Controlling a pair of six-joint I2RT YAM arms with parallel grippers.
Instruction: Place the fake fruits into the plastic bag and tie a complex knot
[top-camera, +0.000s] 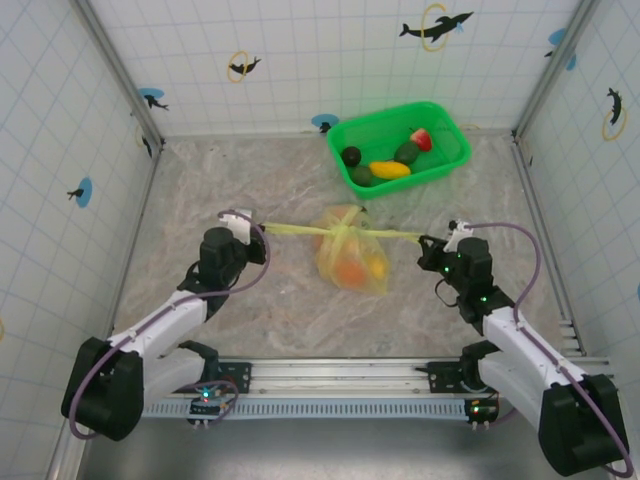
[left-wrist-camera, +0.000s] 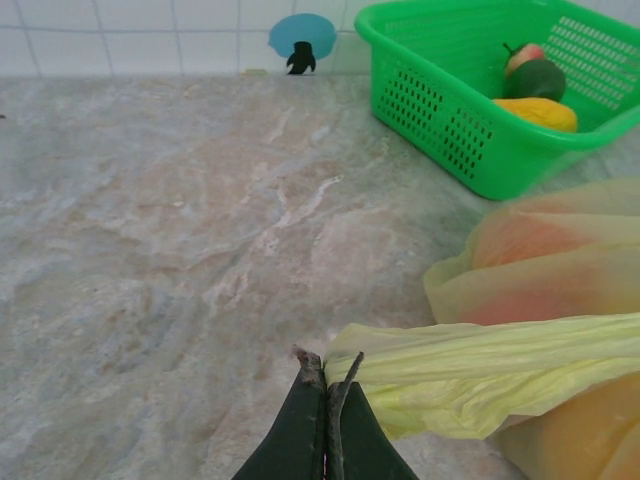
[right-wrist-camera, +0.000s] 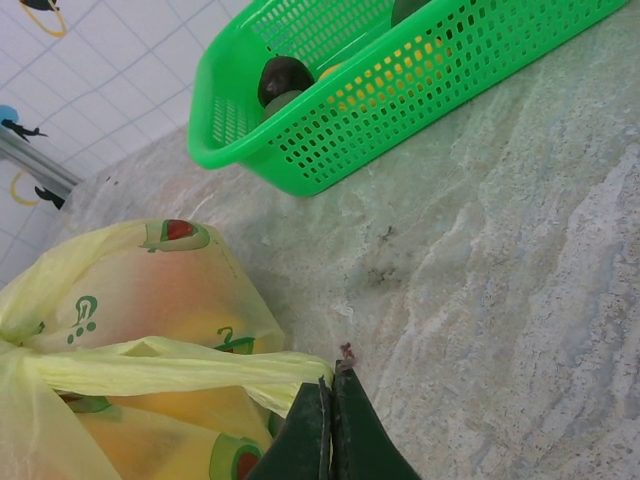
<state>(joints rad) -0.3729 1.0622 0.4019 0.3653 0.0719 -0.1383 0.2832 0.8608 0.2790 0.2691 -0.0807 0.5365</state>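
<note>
The plastic bag (top-camera: 350, 258) lies mid-table, orange and yellow fake fruits glowing through its film (left-wrist-camera: 545, 270) (right-wrist-camera: 130, 290). Its two handles are stretched out sideways as taut yellow-green strips crossing at a knot (top-camera: 343, 232) on top of the bag. My left gripper (top-camera: 252, 226) (left-wrist-camera: 325, 375) is shut on the left handle strip (left-wrist-camera: 480, 370). My right gripper (top-camera: 432, 243) (right-wrist-camera: 330, 385) is shut on the right handle strip (right-wrist-camera: 170, 365). More fake fruits (top-camera: 390, 160) lie in the basket: near-black, dark green, yellow and red.
A bright green rigid basket (top-camera: 440, 165) (left-wrist-camera: 450, 130) (right-wrist-camera: 400, 90) stands at the back right, just behind the bag. Tiled walls with dolphin stickers close in three sides. Bare marbled tabletop (top-camera: 230, 170) lies to the left and in front of the bag.
</note>
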